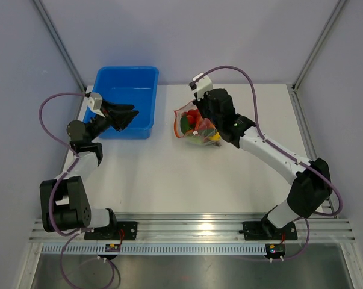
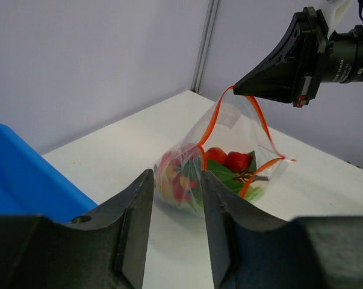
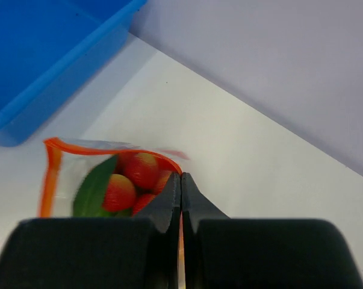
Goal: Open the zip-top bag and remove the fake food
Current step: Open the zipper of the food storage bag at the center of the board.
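Observation:
The zip-top bag [image 1: 195,127] is clear with an orange-red zip strip and stands on the white table, mouth open and lifted. Inside it is the fake food [image 2: 224,161]: red pieces, green leaves and yellow bits, also in the right wrist view [image 3: 128,180]. My right gripper [image 3: 181,176] is shut on the bag's zip strip [image 3: 109,146] and holds the top edge up; from the left wrist it shows at upper right [image 2: 238,88]. My left gripper [image 2: 176,186] is open and empty, over the blue tub's right side [image 1: 131,117], well left of the bag [image 2: 214,156].
A blue plastic tub [image 1: 126,99] stands at the back left, its corner in both wrist views [image 2: 24,177] [image 3: 43,66]. Grey walls and metal posts enclose the table. Bare white tabletop [image 1: 169,180] lies in front of the bag.

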### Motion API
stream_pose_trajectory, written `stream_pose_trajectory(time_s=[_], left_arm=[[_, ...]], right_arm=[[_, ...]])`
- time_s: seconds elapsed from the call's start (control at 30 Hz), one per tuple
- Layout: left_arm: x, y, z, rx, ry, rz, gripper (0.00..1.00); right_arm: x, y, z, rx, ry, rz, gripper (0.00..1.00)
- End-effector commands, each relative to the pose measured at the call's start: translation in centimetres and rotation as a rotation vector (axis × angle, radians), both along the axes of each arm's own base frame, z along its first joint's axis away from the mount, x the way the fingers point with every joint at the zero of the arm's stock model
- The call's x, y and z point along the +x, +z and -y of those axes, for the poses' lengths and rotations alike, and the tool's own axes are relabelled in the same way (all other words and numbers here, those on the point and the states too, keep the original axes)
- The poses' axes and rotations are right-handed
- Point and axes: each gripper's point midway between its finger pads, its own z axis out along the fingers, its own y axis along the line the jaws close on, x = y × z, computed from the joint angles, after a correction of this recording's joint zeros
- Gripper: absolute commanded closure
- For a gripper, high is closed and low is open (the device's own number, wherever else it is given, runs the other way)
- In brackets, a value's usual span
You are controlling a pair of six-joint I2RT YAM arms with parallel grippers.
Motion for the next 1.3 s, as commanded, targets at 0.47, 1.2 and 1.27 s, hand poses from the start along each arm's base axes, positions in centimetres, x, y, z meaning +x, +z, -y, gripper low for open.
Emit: stream_pose_trajectory(time_s=[0.47, 1.2, 1.27], left_arm=[[1.7, -0.3, -2.6, 0.145, 0.305, 0.026, 0.39], [0.2, 1.1, -3.1, 0.082, 0.382, 0.029, 0.01], [0.5, 0.4, -2.2, 0.073, 0.361, -0.008, 0.01]], right_arm=[[3.2, -2.7, -1.8, 0.004, -0.045, -0.016, 1.0], [2.9, -2.4, -2.4, 0.064, -0.015, 0.011, 1.0], [2.7, -2.8, -2.5, 0.06, -0.003, 0.002, 1.0]])
